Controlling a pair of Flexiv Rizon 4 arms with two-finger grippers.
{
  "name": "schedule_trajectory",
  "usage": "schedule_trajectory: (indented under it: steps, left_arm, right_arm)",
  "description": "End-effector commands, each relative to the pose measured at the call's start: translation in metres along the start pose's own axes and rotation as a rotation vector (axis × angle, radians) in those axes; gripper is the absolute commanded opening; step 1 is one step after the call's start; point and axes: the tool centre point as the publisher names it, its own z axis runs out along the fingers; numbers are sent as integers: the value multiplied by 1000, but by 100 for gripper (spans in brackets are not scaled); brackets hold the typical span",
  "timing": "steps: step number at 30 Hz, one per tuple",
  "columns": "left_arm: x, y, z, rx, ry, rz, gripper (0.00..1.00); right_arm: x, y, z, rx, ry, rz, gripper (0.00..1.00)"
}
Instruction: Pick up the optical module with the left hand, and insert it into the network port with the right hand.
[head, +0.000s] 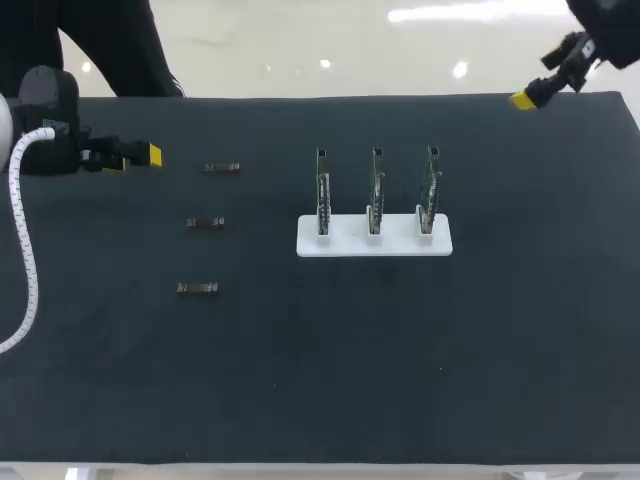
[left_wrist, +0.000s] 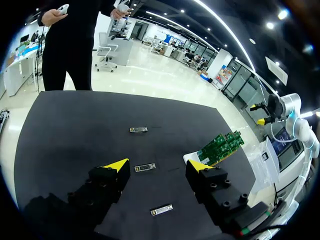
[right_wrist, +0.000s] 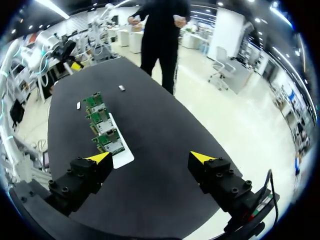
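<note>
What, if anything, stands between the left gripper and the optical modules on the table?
Nothing visible does. The open left gripper is beside the nearest optical module, with only bare black table between them.

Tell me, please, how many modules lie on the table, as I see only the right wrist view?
Observer: Three: a far module, a middle module and a near module, in a column left of the boards.
Operator: Thank you. Does the left gripper hold one?
Observer: No, the left gripper is open and holds nothing.
Operator: Where is it?
Observer: Left of the far module, apart from it.
</note>
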Motion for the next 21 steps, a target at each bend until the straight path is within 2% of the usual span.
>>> schedule_trajectory:
  steps: [1, 10, 15, 21]
  left_arm:
    - [-1, -1, 0, -6, 5, -1, 100]
    - [-1, -1, 0, -6, 5, -1, 100]
    - [-1, -1, 0, -6, 5, -1, 100]
    - [-1, -1, 0, -6, 5, -1, 100]
  right_arm:
    - [-14, 2, 9, -203, 10, -205, 100]
    - [-34, 34, 25, -306, -32, -237, 100]
    - [-46, 54, 36, -300, -11, -227, 100]
    - [-57, 75, 43, -231, 58, -219, 100]
